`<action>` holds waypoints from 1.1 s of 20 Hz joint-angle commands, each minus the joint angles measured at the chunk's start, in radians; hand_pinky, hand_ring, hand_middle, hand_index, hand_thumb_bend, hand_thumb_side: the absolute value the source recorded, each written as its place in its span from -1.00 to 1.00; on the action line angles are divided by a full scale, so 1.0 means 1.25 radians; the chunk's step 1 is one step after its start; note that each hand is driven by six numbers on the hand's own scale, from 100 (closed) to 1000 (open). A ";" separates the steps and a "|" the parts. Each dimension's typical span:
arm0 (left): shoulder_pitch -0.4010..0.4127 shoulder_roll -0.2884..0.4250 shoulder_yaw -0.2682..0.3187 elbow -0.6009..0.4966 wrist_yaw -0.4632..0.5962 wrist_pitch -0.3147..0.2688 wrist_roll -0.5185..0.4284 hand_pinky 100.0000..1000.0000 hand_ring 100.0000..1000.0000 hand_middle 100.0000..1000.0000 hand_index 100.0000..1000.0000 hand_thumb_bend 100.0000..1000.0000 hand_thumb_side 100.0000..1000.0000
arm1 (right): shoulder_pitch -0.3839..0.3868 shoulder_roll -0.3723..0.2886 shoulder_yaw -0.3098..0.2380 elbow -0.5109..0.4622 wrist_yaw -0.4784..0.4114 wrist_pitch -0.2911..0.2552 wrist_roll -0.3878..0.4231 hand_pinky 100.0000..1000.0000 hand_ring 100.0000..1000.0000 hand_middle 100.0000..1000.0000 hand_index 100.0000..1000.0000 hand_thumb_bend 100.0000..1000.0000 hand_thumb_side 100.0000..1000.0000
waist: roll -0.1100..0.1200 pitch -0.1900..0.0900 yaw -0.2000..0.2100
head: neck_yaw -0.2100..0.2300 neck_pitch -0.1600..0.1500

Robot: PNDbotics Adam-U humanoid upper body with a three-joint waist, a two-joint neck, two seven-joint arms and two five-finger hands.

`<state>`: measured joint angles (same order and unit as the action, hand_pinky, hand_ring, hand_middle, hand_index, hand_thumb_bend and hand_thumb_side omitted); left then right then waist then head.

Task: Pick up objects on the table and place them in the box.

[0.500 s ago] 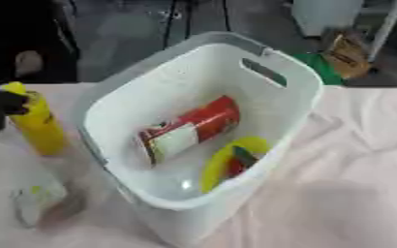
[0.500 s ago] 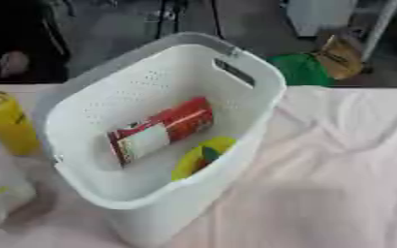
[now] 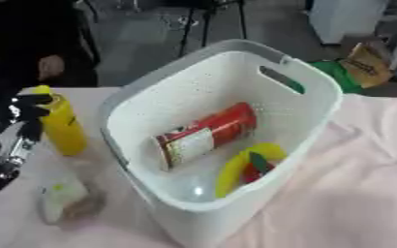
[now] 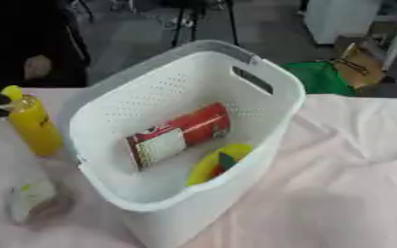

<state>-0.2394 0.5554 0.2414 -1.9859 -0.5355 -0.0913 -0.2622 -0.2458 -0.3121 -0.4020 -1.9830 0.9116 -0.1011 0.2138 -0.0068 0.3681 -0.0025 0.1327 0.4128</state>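
White basket (image 3: 316, 92) sits mid-table on a pale pink cloth (image 3: 354, 193). Already inside: a red can (image 3: 204, 135) lying on its side, plus a yellow banana-shaped thing (image 3: 236, 167) with something red and green against it.

Still out on the table, left of the basket: an upright yellow bottle (image 3: 62, 127) and, nearer the camera, a small pale packet (image 3: 59, 197) lying flat.

Left hand (image 3: 22, 112) shows at the left edge, right up against the bottle near its top. Dark fingers seem to reach toward the cap, but whether they are wrapped round it or just beside it — cannot tell. Right hand not in view.

Risks, as I judge them:
- bottle is tall and narrow; contact high up near the cap could tip it over, toward the basket wall or onto the packet.
- basket rim is high — a low carry could clip the near wall and knock the bottle free.
- packet is flat on soft cloth; fingers may bunch the cloth instead of getting under it.
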 commanded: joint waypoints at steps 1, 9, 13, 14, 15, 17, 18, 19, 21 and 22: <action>0.008 0.093 -0.020 -0.011 -0.100 0.039 -0.084 0.63 0.66 0.71 0.93 -0.66 1.00 | -0.003 -0.023 -0.005 -0.014 -0.007 -0.002 -0.006 0.41 0.03 0.03 0.43 -1.00 0.65 | 0.002 -0.024 0.002 | 0.006 0.003; -0.011 0.153 -0.065 -0.011 -0.199 0.152 -0.381 0.57 0.64 0.69 0.91 0.07 1.00 | -0.002 -0.019 -0.004 -0.014 -0.013 -0.004 -0.002 0.41 0.03 0.03 0.43 -1.00 0.65 | 0.003 -0.036 0.000 | 0.015 0.005; -0.006 0.162 -0.073 -0.011 -0.218 0.167 -0.420 0.56 0.63 0.68 0.90 0.29 1.00 | -0.002 -0.017 -0.005 -0.014 -0.014 -0.002 -0.005 0.41 0.02 0.02 0.43 -1.00 0.65 | 0.004 -0.037 0.001 | 0.015 0.004; -0.004 0.164 -0.075 -0.011 -0.221 0.170 -0.426 0.55 0.63 0.68 0.90 0.33 1.00 | -0.002 -0.016 -0.005 -0.014 -0.014 -0.002 -0.005 0.41 0.02 0.02 0.43 -1.00 0.65 | 0.005 -0.036 0.002 | 0.015 0.003; -0.002 0.164 -0.077 -0.011 -0.224 0.173 -0.431 0.55 0.63 0.68 0.90 0.33 1.00 | -0.002 -0.015 -0.005 -0.014 -0.014 -0.001 -0.004 0.41 0.02 0.02 0.43 -1.00 0.65 | 0.005 -0.036 0.002 | 0.015 0.003; 0.007 0.162 -0.086 -0.011 -0.230 0.183 -0.443 0.54 0.62 0.67 0.90 0.30 1.00 | -0.002 -0.014 -0.005 -0.014 -0.014 0.000 -0.004 0.41 0.02 0.02 0.43 -1.00 0.65 | 0.005 -0.035 0.002 | 0.016 0.004; 0.009 0.161 -0.089 -0.011 -0.233 0.187 -0.446 0.54 0.62 0.67 0.90 0.30 1.00 | -0.002 -0.013 -0.005 -0.014 -0.014 0.000 -0.003 0.41 0.02 0.02 0.43 -1.00 0.65 | 0.005 -0.035 0.002 | 0.017 0.004; 0.010 0.160 -0.091 -0.011 -0.234 0.189 -0.448 0.54 0.62 0.67 0.90 0.30 1.00 | -0.003 -0.013 -0.004 -0.014 -0.014 0.000 -0.003 0.41 0.02 0.02 0.43 -1.00 0.65 | 0.005 -0.035 0.002 | 0.017 0.004; 0.021 0.151 -0.088 -0.011 -0.266 0.215 -0.453 0.57 0.69 0.76 0.97 0.10 1.00 | -0.003 -0.010 -0.004 -0.014 -0.016 0.000 -0.003 0.41 0.02 0.02 0.42 -1.00 0.65 | 0.004 -0.033 0.001 | 0.018 0.000; 0.024 0.145 -0.090 -0.011 -0.286 0.228 -0.453 0.62 0.74 0.80 0.98 0.11 1.00 | -0.003 -0.009 -0.005 -0.014 -0.016 0.000 -0.003 0.40 0.01 0.01 0.42 -1.00 0.65 | 0.004 -0.032 0.000 | 0.019 -0.001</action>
<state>-0.2073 0.7173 0.1221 -1.9859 -0.8687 0.1757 -0.8259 -0.2453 -0.3112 -0.4006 -1.9830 0.8962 -0.1037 0.2112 -0.0028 0.3450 -0.0011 0.1512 0.4133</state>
